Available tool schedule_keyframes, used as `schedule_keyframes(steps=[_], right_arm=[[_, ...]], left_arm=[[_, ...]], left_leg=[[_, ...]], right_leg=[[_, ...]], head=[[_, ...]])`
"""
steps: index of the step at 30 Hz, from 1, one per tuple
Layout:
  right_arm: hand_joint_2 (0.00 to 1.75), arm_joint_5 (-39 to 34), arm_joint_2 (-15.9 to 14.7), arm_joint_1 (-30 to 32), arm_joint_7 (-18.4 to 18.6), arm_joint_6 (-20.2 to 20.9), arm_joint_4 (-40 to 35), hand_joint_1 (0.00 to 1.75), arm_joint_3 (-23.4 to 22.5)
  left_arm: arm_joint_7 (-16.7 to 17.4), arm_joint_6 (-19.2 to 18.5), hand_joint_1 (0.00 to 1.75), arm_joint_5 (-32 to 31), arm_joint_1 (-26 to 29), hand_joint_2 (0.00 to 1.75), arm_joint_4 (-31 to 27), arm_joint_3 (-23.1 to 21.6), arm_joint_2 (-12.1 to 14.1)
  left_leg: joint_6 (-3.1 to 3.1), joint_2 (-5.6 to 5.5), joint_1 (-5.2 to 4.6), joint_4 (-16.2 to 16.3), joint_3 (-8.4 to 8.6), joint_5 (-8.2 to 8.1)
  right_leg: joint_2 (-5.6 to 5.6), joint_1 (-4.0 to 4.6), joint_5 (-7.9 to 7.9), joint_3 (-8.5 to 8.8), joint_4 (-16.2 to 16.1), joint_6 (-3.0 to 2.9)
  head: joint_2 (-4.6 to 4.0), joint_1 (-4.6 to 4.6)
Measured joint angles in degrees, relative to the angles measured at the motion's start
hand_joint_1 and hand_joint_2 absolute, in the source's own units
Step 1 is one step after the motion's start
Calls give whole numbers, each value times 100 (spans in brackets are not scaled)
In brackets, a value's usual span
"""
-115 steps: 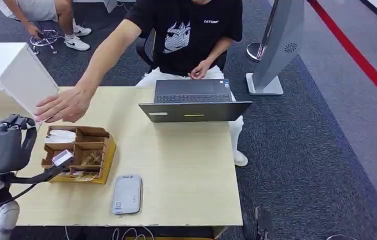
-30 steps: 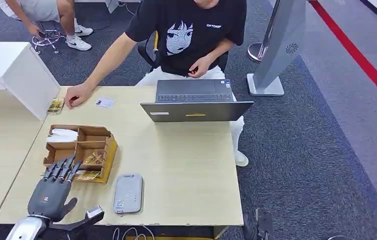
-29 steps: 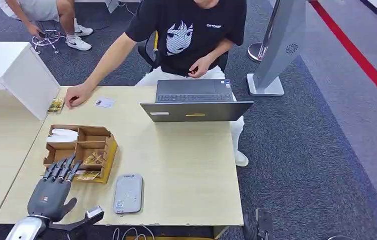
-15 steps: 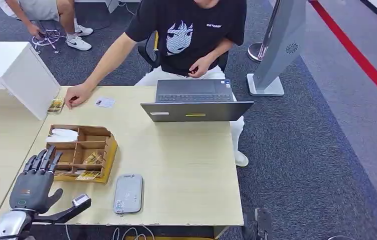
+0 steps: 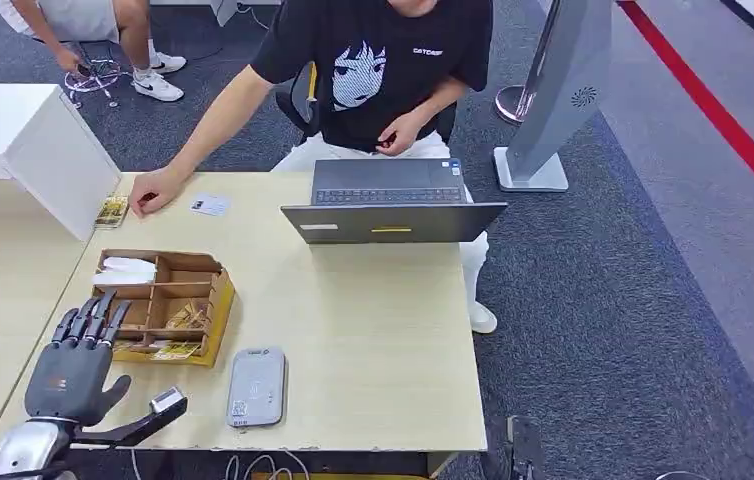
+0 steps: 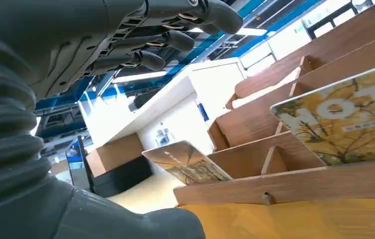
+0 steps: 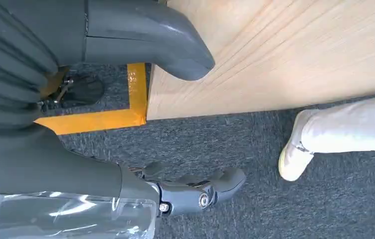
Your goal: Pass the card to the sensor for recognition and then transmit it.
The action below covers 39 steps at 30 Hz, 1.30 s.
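1. Since a second ago the left hand [image 5: 68, 375] has stayed at the 7 o'clock corner of the wooden tray [image 5: 215, 318], fingers [image 5: 88, 318] apart, empty.
2. White card [image 5: 210, 205] lies at 12 o'clock, beside a person's hand [image 5: 153, 189].
3. Grey sensor [image 5: 256, 387] sits on the table [image 5: 373, 330] at 5 o'clock of the tray.
4. Right hand [image 7: 126, 40]: cannot tell its state.

The table [image 5: 373, 330] is pale wood, the divided box [image 5: 188, 280] brown with a yellow side. The reader [image 5: 256, 387] is grey, the laptop [image 5: 391, 205] dark grey, the carpet [image 5: 603, 320] speckled dark grey with a red stripe [image 5: 723, 115].

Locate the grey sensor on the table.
In the head view, the sensor lies flat near the table's front edge, right of the wooden box.
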Motion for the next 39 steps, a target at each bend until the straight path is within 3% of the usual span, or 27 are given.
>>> schedule_keyframes(steps=[14, 31, 39], right_arm=[[175, -72, 0, 1, 0, 57, 0, 0, 52], [175, -92, 0, 1, 2, 44, -2, 0, 81], [175, -66, 0, -4, 39, 4, -2, 0, 188]], left_arm=[[153, 50, 0, -81, 34, 175, 142, 332, 168], [144, 42, 0, -153, 48, 175, 186, 374, 157], [265, 2, 0, -350, -232, 175, 356, 374, 162]], left_leg=[[0, 0, 1, -1, -1, 0], [0, 0, 1, -1, -1, 0], [1, 0, 1, 0, -1, 2]], right_leg=[[0, 1, -1, 0, 0, 0], [-1, 1, -1, -1, 0, -1], [-1, 1, 0, 0, 0, -1]], head=[[0, 0], [0, 0], [0, 2]])
